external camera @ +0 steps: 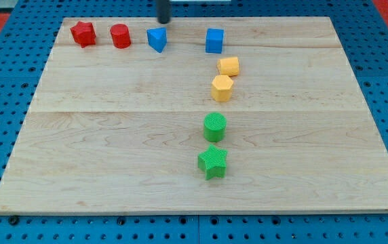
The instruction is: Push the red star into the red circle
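Progress looks slight: the red star (83, 33) sits at the worktop's (112, 135) top-left corner, just beside the red circle (120, 36) on its right, with a narrow gap between them, so the two are not yet touching as far as I can tell. What is left, in my judgement, is a short shove toward the view's right from the star's left side. My tip (163, 20) stands at the view's top edge, just above the blue triangle (157, 38), to the right of both red blocks (so on the wrong side for that shove). No fingers exist on this rod, so nothing is held. Other blocks lie well apart: a blue cube (214, 41), two yellow blocks (228, 66) (222, 88), a green circle (215, 127), and a green star (213, 162). No writing or brand is readable anywhere.
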Controlling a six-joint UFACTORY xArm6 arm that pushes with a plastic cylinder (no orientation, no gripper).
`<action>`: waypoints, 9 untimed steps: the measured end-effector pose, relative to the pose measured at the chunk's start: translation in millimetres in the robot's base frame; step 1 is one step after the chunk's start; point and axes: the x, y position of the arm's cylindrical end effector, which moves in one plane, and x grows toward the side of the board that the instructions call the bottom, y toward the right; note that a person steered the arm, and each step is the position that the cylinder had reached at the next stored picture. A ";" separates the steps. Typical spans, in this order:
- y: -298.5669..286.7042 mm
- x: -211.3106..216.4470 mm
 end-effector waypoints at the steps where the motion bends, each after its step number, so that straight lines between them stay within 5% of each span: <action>1: -91.3 -1.7; 2: -172.1 -1.8; 3: -173.7 27.3; 5: -77.6 49.8; 9: 19.3 57.1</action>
